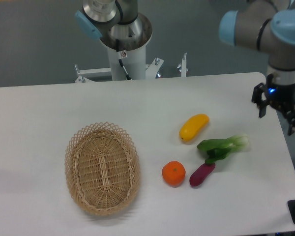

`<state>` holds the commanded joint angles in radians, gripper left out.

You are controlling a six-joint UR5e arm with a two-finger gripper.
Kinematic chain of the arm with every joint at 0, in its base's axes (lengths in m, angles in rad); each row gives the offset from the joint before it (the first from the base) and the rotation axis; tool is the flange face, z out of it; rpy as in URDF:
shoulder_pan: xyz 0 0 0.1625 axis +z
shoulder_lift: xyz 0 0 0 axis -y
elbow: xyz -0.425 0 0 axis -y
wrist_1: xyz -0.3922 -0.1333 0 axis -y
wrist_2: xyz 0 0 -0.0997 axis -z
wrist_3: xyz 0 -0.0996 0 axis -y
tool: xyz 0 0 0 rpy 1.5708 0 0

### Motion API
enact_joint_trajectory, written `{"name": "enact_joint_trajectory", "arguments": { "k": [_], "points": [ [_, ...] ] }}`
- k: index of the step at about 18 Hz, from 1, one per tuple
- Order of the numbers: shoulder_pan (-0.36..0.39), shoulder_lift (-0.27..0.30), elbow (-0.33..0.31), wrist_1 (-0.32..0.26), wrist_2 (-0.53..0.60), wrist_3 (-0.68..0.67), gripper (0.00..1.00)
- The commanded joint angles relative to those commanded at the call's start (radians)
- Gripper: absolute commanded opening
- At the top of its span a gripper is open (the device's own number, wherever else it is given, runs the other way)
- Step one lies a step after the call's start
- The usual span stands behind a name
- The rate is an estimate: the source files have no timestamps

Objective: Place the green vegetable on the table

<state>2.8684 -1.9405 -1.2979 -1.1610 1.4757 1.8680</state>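
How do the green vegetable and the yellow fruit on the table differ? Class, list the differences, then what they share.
Colour: the green vegetable has dark green leaves and a pale stalk end; the yellow fruit is plain yellow.
Shape: the vegetable is leafy and uneven; the fruit is smooth and rounded.
Neighbours: the vegetable's leaf end meets the purple piece; the fruit lies apart from everything.
Shared: both lie flat on the table, outside the basket.

The green vegetable (222, 147) touches the purple eggplant (202, 174), yellow fruit (193, 127) near; its right side lies open.
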Motion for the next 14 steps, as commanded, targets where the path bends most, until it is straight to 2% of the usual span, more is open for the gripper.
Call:
{"name": "enact_joint_trajectory", "arguments": {
  "k": [3, 6, 14],
  "points": [
    [0.063, 0.028, 0.011, -0.051, -0.005, 0.126, 1.0],
    [0.106, 0.032, 0.009, -0.085, -0.017, 0.184, 1.0],
    [0.108, 0.045, -0.008, -0.08, -0.023, 0.192, 1.0]
  ]
}}
